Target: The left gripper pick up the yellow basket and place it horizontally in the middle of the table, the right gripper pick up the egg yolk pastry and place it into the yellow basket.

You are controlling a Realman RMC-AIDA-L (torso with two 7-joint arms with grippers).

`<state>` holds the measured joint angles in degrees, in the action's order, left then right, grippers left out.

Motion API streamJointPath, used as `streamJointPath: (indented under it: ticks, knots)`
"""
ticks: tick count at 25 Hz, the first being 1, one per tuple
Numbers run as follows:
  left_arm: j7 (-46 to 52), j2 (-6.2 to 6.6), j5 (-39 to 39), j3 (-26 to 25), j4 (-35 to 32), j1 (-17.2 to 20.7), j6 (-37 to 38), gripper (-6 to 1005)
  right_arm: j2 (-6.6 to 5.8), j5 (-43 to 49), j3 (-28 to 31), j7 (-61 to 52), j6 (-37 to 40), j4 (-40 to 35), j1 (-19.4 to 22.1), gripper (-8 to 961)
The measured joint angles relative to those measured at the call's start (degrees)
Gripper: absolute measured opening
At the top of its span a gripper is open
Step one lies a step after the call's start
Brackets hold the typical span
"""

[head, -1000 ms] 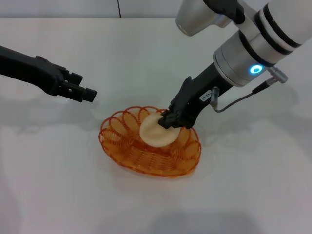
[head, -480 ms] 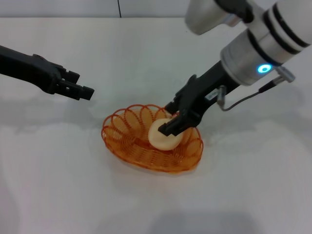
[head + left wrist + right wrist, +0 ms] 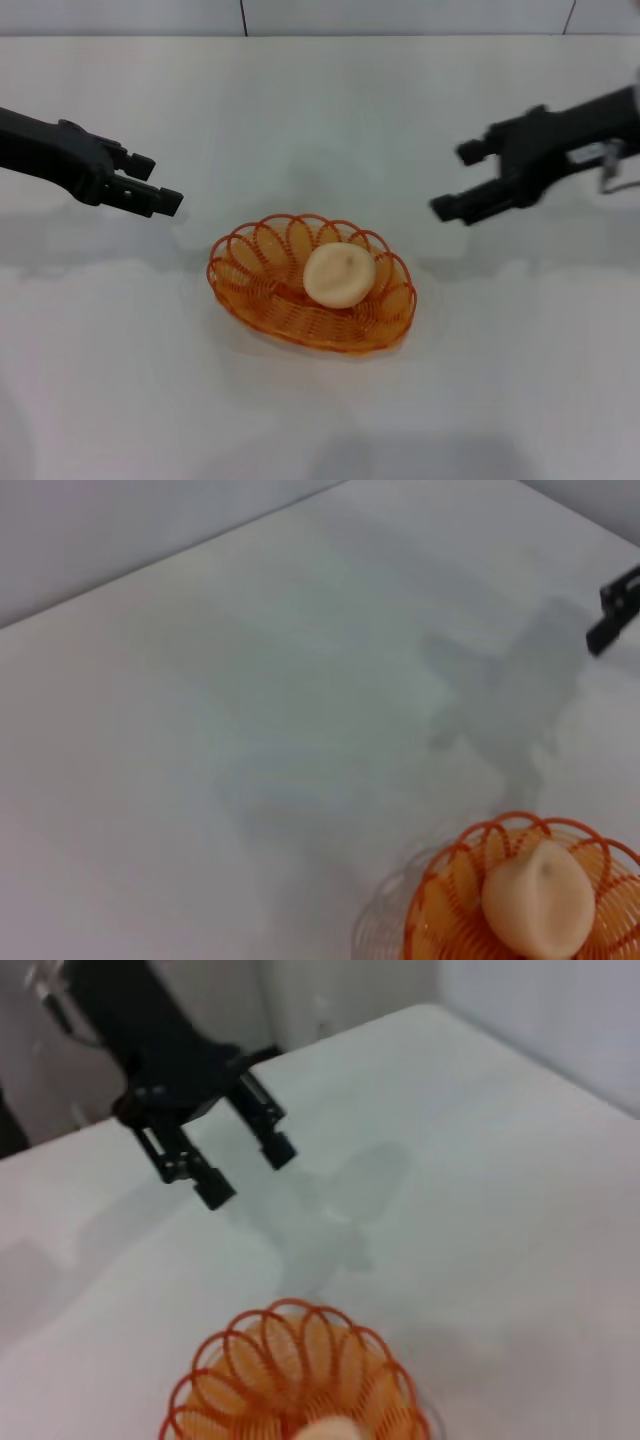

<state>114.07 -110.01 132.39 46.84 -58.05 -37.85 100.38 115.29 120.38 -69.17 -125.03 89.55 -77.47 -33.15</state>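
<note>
In the middle of the plain white bench (image 3: 320, 110) we see the oval orange-yellow wire basket (image 3: 262, 277) resting flat, the round pale cream pastry (image 3: 339, 274) lying inside it. The black left gripper (image 3: 148, 181) hovers off to the basket's left, jaws parted and empty. The black right gripper (image 3: 458, 180) hangs to its right, jaws likewise spread, holding nothing.

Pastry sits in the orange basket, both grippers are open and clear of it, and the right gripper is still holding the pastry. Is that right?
Not quite. The right gripper holds nothing: the head view shows it open, off to the side of the basket. The pastry lies loose in the basket, and the left gripper is open and clear too.
</note>
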Motion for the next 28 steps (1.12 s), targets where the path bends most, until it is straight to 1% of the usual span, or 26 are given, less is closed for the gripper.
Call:
streamJointPath:
  ticks: [2,7,11,16,23,28]
  knots:
    - [-1.0,0.02,-0.1,-0.1,0.0,0.4,0.1,729,-0.09,-0.6,3.7,3.1,1.8,0.6,2.0,815]
    - [-3.1,0.51,-1.6,-0.3,-0.1,2.0,0.2,729,-0.22,-4.0,8.9,11.3,4.3,2.8,6.5,870]
    - [-4.1,0.58,-2.9,-1.7,-1.4,3.5,1.9,729,-0.27,-6.2,10.7,14.2,6.7,3.3,8.5,865]
    - [-5.1,0.6,-3.9,-3.0,-3.0,4.8,3.5,729,-0.22,-6.5,10.8,14.6,9.0,3.3,8.3,859]
    - [-5.9,0.7,-4.5,-3.2,-3.1,5.6,3.8,729,-0.23,-6.3,10.6,14.7,9.2,3.5,7.9,858]
    - [-8.1,0.7,-6.7,-3.2,-3.1,6.8,4.3,729,0.0,-6.5,10.5,16.1,9.5,3.7,8.0,857]
